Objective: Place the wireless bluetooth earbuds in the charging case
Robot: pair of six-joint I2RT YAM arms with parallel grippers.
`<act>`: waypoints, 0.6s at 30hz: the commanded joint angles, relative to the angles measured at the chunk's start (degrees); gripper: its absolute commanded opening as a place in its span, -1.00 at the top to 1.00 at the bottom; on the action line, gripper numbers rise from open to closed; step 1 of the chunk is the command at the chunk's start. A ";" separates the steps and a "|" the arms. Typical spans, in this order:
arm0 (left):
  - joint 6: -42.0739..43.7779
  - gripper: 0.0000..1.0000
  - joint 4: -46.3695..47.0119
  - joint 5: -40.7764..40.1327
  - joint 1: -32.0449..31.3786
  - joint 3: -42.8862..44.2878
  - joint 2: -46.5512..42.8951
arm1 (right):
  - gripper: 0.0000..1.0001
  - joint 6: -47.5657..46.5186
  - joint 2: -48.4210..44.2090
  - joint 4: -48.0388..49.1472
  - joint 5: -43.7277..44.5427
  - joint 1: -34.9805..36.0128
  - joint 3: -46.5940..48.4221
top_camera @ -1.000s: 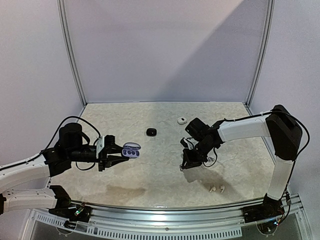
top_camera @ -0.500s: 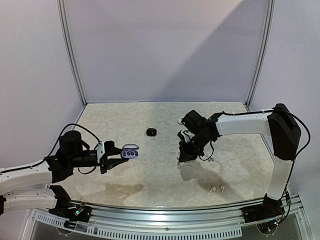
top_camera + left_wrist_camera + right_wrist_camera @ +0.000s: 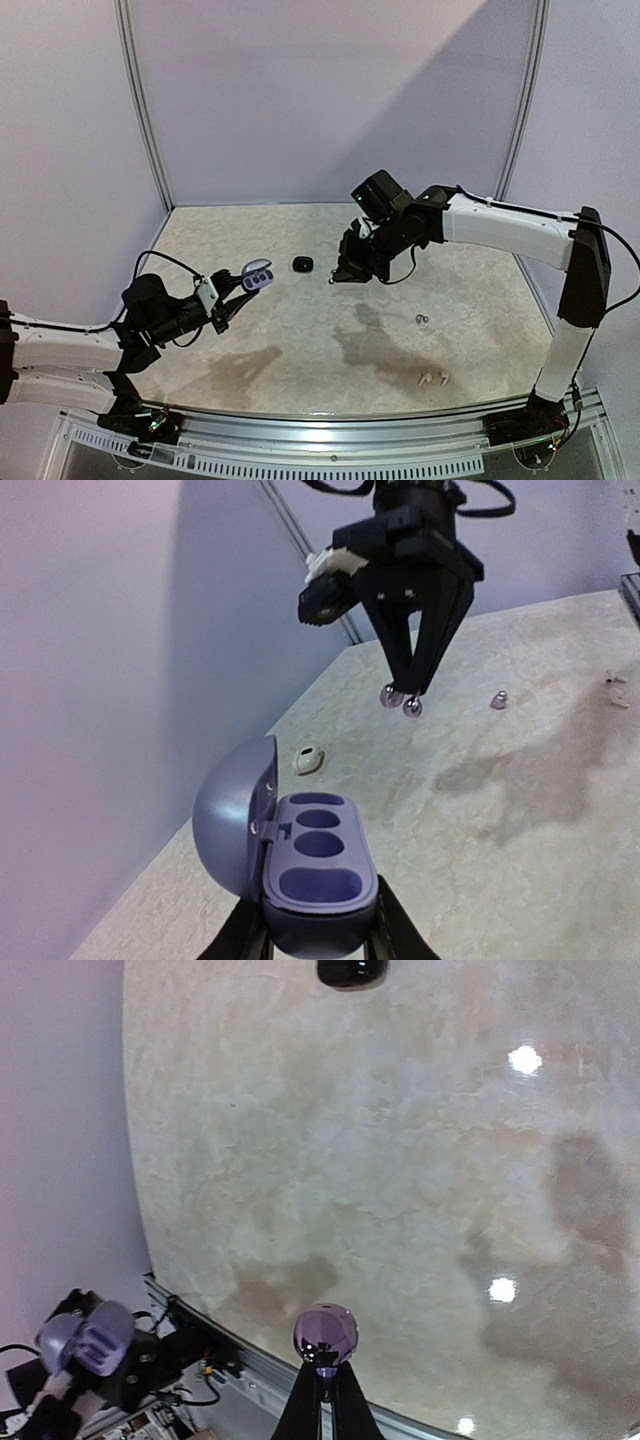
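Left gripper (image 3: 238, 297): well above the left side of the table (image 3: 300, 350), tilted upward; jaws clamped on the sides of the charging case (image 3: 320, 875).
Charging case: purple, off the table, carried at the tip of the left arm; lid (image 3: 232, 820) hinged fully open to one side; four recesses face up toward the left wrist camera.
Right gripper (image 3: 402, 692): raised above the middle-rear of the table, fingers pointing down; jaws pinched closed on a purplish earbud (image 3: 325, 1335).
Purplish earbud: glossy, rounded, sits right at the fingertips, clear of the table; well apart from the charging case, which lies to the left and about level with it in the top view.
Second shiny bead at the same fingertips (left wrist view): cannot tell whether part of the same earbud or something separate.
Second purplish earbud (image 3: 421, 318): lies on the table right of centre, apart from both arms.
White stemmed pair (image 3: 443, 376): on the table near the front right edge, the two just beside each other.
Black oval object (image 3: 302, 263): on the table between the two grippers, toward the rear.
Small white oval object (image 3: 309, 759): on the table near the back wall, beyond the charging case in the left wrist view.
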 commanded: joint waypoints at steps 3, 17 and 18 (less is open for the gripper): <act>2.22 1.00 15.16 -7.85 -2.13 2.81 8.24 | 1.00 13.03 -2.08 0.84 1.18 2.84 9.99; 11.40 1.00 20.60 -3.73 -4.35 3.69 9.84 | 1.00 24.02 2.21 9.18 -6.88 5.42 15.96; 11.56 1.00 20.49 -3.80 -4.36 3.82 9.78 | 1.00 23.63 3.13 8.05 -7.00 5.60 17.94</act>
